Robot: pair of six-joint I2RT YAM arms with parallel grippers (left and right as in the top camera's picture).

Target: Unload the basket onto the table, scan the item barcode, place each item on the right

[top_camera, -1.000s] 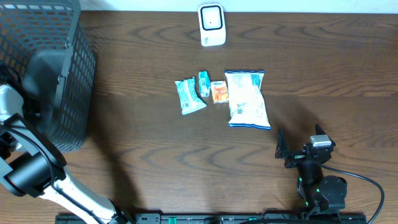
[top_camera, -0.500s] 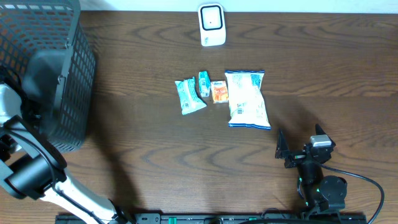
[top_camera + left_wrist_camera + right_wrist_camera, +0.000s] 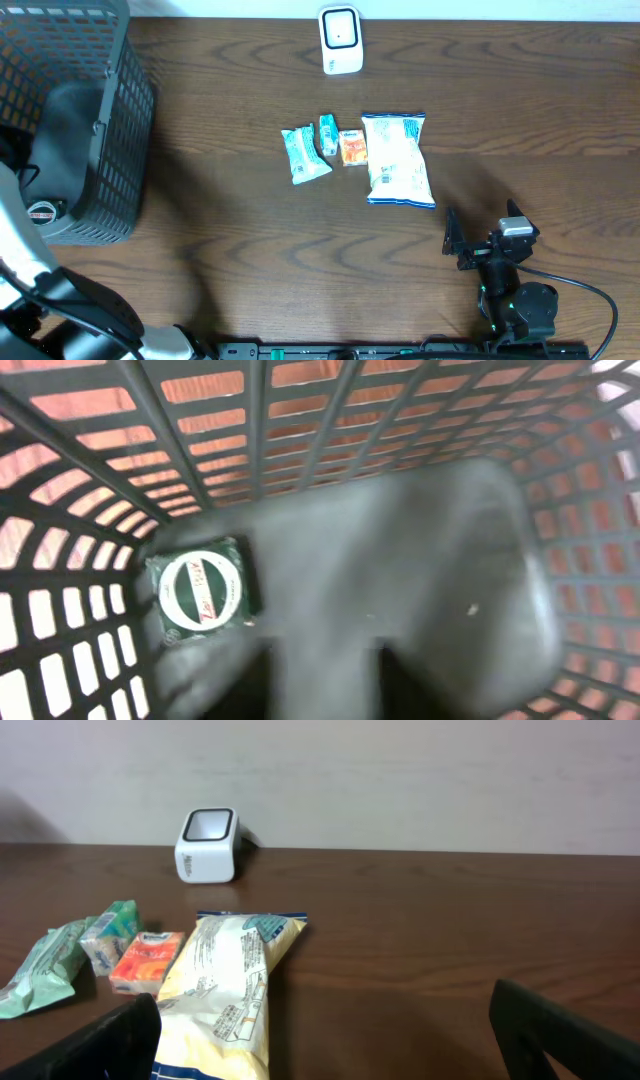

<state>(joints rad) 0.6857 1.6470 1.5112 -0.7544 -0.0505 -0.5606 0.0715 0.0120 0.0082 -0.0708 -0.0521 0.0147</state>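
Note:
The white barcode scanner [image 3: 340,40] stands at the table's far edge, also visible as the scanner [image 3: 207,845] in the right wrist view. A green square packet with a round white label [image 3: 197,592] lies inside the black mesh basket [image 3: 110,130], on its bare grey floor [image 3: 400,560]. My left gripper [image 3: 323,685] hangs blurred over that floor, its dark fingers apart with nothing between them. My right gripper [image 3: 480,240] rests open and empty near the front edge, pointing at the far edge, past the right of the large white and yellow snack bag [image 3: 398,160].
Left of the snack bag lie a small orange packet [image 3: 352,147], a small teal packet [image 3: 328,133] and a larger teal packet [image 3: 303,155]. The basket fills the table's far left corner. The right arm's cable [image 3: 590,295] trails at the front right.
The left arm's white link has swung toward the table's front edge beside the basket. The right arm and the items on the table have not moved.

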